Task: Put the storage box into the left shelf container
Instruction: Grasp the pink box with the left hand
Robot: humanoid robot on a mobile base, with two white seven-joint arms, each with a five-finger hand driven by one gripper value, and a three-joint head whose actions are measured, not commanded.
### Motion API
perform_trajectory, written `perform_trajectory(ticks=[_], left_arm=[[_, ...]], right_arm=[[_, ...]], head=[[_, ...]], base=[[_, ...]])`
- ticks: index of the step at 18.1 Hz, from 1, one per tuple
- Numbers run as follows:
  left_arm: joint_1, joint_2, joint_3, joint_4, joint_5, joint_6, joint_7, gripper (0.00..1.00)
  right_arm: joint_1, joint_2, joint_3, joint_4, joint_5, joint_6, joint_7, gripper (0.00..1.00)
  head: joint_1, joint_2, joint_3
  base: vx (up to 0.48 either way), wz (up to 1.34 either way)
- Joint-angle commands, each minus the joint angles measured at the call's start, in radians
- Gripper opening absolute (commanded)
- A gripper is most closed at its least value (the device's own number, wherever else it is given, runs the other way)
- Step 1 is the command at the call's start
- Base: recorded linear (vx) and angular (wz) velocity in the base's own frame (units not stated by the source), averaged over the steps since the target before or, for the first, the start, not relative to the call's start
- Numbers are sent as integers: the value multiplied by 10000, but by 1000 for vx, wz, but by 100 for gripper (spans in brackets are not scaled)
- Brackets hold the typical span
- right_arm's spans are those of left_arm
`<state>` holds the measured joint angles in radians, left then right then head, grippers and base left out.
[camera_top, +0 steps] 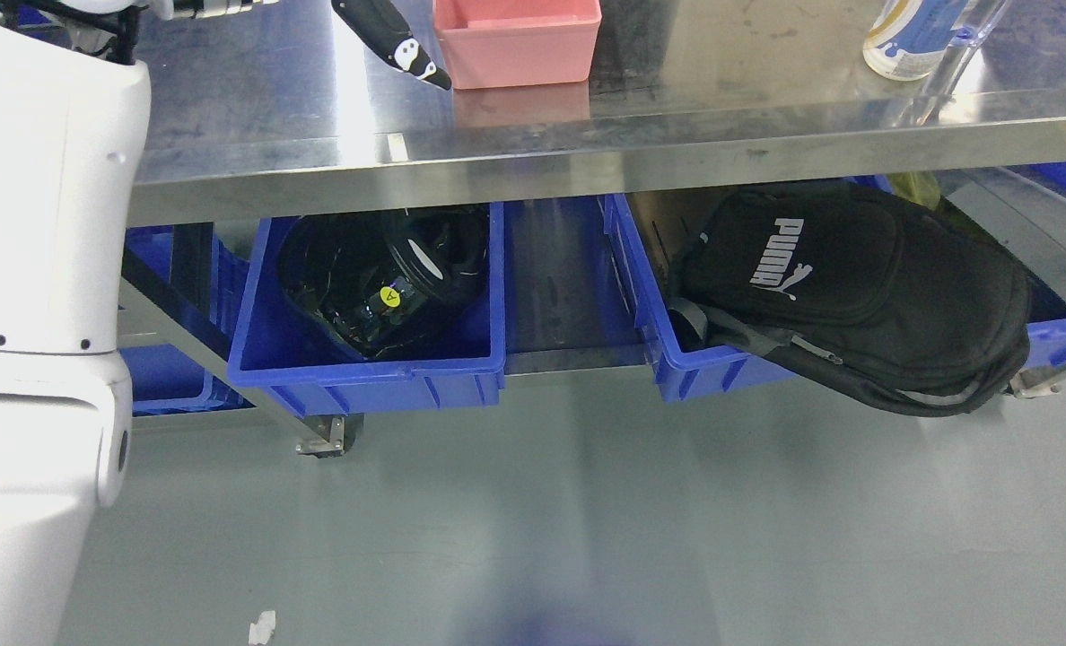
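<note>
Reaching along the bench [587, 135], my left hand [394, 40] at eleven o'clock nears the pink storage box [517, 40]; whether its fingers are spread I cannot tell, blue container [367, 372] waiting below

The box [517, 40] is salmon pink, plain, and throws a pink reflection on the tabletop [677, 117], which is bare silvery steel with dull brownish smears. The left bin [367, 377] and right bin [721, 372] are bright blue. In the left bin sits glossy black gear [380, 283] with a small yellow round sticker. The backpack [856, 296] is matte black with a white logo and a grey strap. The arm [39, 269] is white with small black dots. A finger [394, 40] is black with white marks. The can [910, 36] is white with blue and yellow. The floor [587, 520] is grey-green.
</note>
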<state>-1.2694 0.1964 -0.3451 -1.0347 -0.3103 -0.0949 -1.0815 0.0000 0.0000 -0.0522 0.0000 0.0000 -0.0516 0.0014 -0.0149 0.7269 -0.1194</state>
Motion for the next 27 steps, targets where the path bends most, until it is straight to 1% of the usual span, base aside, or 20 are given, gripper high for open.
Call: perform_trajectory(ticks=[1, 3, 8, 12, 13, 16, 18, 19, 20, 22, 23, 24, 26, 27], left_arm=[[-651, -1687, -936, 2661, -1144, -125, 92, 97], [-759, -1790, -951, 2784, -1314, -125, 153, 97], [-928, -1790, -998, 3168, -2019, -95, 154, 89], [-882, -1790, -967, 3306, -2204, -49, 92, 81], [-867, -1790, -937, 3321, -2204, -49, 92, 78], [-775, -1790, -401, 3383, -2204, -171, 92, 60], [-683, -1790, 13, 3383, -2204, -476, 92, 46], [-637, -1790, 455, 3383, -2204, -858, 77, 32], [-591, -1790, 915, 3383, -2204, -1226, 47, 21], [-453, -1790, 1866, 3550, -2082, -2069, -91, 3], [-392, -1790, 2418, 3628, -1960, -2544, -137, 0], [-330, -1790, 3076, 3689, -1746, -2853, -153, 0], [-86, -1790, 4410, 3705, -692, -3039, -168, 0], [-24, -1790, 4736, 3675, -245, -3070, -153, 0]], right_arm=[[-31, -175, 0, -174, -215, 25, -45, 100], [-46, -175, 0, -174, -215, 10, -45, 100], [-31, -175, 0, -174, -215, 25, -45, 100], [-46, -175, 0, -174, -215, 25, -30, 100], [-46, -175, -15, -174, -215, 25, -45, 100], [-31, -175, 0, -174, -215, 25, -45, 100], [-31, -175, 0, -174, -215, 25, -45, 100], [-31, -175, 0, -174, -215, 25, -30, 100], [-46, -175, 0, -174, -215, 25, -45, 100], [-46, -175, 0, -174, -215, 10, -45, 100], [-46, -175, 0, -174, -215, 25, -45, 100], [-31, -175, 0, -174, -215, 25, -30, 100], [-31, -175, 0, -174, -215, 25, -45, 100], [-31, -175, 0, -174, -215, 10, -45, 100]], head=[[0, 0, 0], [0, 0, 0], [0, 0, 0], [0, 0, 0], [1, 0, 0], [0, 0, 0], [1, 0, 0], [1, 0, 0], [0, 0, 0], [0, 0, 0], [0, 0, 0], [1, 0, 0], [0, 0, 0], [0, 0, 0]], base=[[0, 0], [0, 0], [0, 0], [0, 0], [0, 0], [0, 0], [0, 0], [0, 0], [0, 0], [0, 0], [0, 0], [0, 0], [0, 0], [0, 0]])
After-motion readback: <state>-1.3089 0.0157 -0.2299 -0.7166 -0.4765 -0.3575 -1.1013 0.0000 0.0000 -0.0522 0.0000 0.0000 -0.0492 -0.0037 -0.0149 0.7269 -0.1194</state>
